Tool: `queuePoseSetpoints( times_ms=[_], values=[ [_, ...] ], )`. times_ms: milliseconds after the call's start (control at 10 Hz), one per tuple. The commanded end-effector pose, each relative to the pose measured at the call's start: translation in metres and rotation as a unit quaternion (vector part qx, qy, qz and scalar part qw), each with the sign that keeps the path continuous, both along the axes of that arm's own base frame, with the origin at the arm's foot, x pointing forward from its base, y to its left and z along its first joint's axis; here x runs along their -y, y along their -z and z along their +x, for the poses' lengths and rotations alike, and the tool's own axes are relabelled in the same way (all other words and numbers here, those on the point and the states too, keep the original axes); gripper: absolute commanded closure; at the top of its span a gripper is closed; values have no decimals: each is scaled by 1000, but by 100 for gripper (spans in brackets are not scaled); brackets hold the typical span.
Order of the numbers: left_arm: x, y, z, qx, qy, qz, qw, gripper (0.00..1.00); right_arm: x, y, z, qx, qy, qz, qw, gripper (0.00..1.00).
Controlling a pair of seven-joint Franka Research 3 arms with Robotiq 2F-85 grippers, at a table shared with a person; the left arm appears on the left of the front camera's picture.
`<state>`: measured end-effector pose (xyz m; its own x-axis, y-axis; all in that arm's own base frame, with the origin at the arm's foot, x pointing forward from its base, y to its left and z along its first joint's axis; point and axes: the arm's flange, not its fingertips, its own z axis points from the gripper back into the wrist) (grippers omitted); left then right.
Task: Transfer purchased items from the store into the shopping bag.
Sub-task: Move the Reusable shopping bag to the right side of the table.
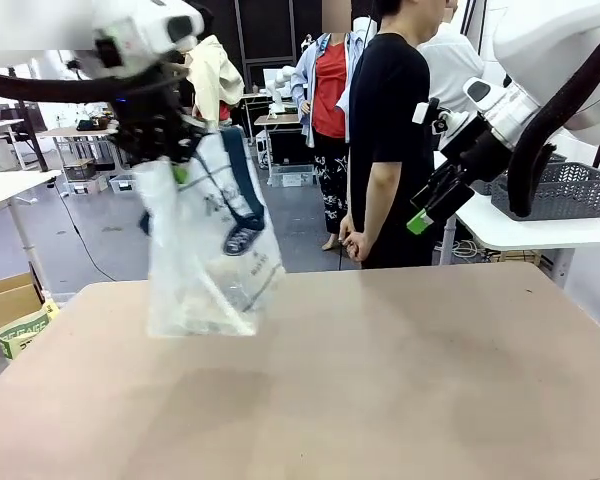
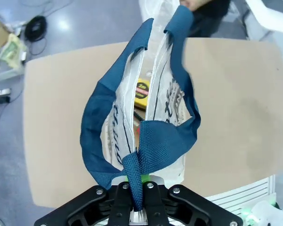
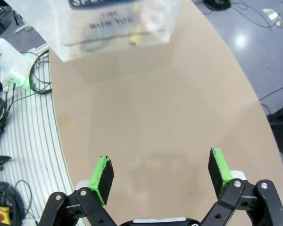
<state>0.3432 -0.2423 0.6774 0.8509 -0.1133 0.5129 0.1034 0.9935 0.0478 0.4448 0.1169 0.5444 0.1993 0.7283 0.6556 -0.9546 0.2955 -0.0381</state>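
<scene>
The translucent shopping bag (image 1: 212, 250) hangs over the left part of the table, held up by its navy strap handles. My left gripper (image 1: 165, 135) is shut on those handles; in the left wrist view the straps (image 2: 140, 160) run down between its closed fingers, and items including a yellow package (image 2: 142, 88) lie inside the bag (image 2: 132, 122). In the right wrist view the bag (image 3: 118, 23) shows at the top edge. My right gripper (image 1: 427, 210) stands open in the air at the right, its green pads (image 3: 103, 173) far apart with nothing between them.
A person in a black shirt (image 1: 390, 120) stands at the table's far side, arms down. A dark grey mesh basket (image 1: 560, 185) rests on a white side table at the right. The tan table (image 1: 380, 380) is bare around the bag. A cardboard box (image 1: 5, 300) sits on the floor left.
</scene>
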Motion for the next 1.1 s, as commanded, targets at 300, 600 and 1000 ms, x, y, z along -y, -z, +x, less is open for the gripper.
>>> queuePoseSetpoints(
  times_ms=[300, 600, 1000],
  values=[
    [-144, 20, -54, 61, -63, 39, 995, 100, -1, 0, -1, -7, 6, -7, 1000, 0],
    [-150, 27, -57, 25, -74, 27, 997, 100, -1, 0, -1, -7, 6, -7, 1000, 0],
    [-150, 27, -57, 25, -74, 27, 997, 100, -1, 0, -1, -7, 6, -7, 1000, 0]
  ],
)
